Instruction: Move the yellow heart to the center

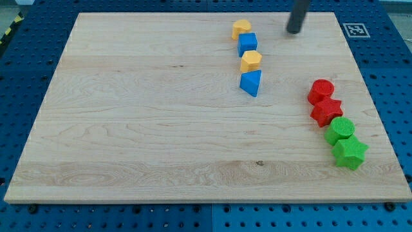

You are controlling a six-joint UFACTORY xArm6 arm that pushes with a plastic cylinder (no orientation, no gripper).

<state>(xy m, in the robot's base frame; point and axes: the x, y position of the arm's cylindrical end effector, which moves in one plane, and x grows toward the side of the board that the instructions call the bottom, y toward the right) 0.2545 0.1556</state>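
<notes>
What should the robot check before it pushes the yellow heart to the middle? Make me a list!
1. Yellow heart found, near the view's top: ok.
2. My tip on the far side of the heart from the centre: not ok; it is off to the heart's right, apart from it.
3. Push path toward the centre free: not ok; the blue cube touches the heart from below, with the yellow hexagon and blue triangle lined up after it.
4. Middle of the board has room: ok.
5. Red and green blocks out of the way: ok; they sit at the view's right edge.
</notes>
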